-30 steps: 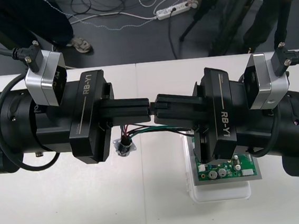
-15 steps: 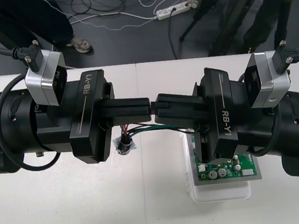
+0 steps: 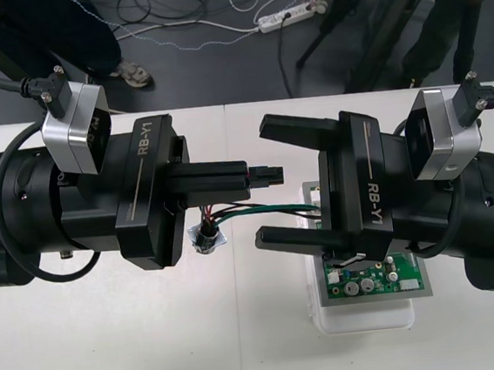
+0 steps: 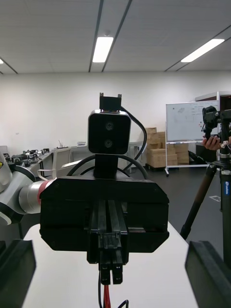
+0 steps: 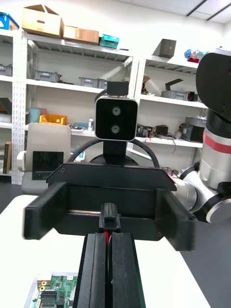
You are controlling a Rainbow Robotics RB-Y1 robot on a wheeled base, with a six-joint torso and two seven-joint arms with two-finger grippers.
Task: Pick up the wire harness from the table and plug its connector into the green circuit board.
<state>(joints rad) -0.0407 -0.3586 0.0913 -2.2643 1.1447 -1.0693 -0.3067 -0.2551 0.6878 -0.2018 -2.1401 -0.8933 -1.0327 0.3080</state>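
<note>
My left gripper [image 3: 245, 178] is shut on the harness's small black plug [image 3: 269, 177], which sticks out past its fingertips above the table. The red, black and green wires [image 3: 249, 209] droop below it, and the round metal socket [image 3: 206, 239] hangs under the left gripper. My right gripper [image 3: 260, 184] faces it, open, one finger on each side of the plug and clear of it. In the left wrist view the plug [image 5: 109, 223] sits at the tips of my shut fingers [image 5: 96, 269]. The green circuit board [image 3: 374, 279] on its white base [image 3: 365, 318] lies under the right arm.
The table's far edge [image 3: 222, 106] runs just behind both arms, with dark floor and cables beyond. Bare table lies in front of the left arm. The right arm covers most of the board.
My right gripper's fingers have spread wide and let go of the plug. The left gripper has stayed shut on it and has not moved.
</note>
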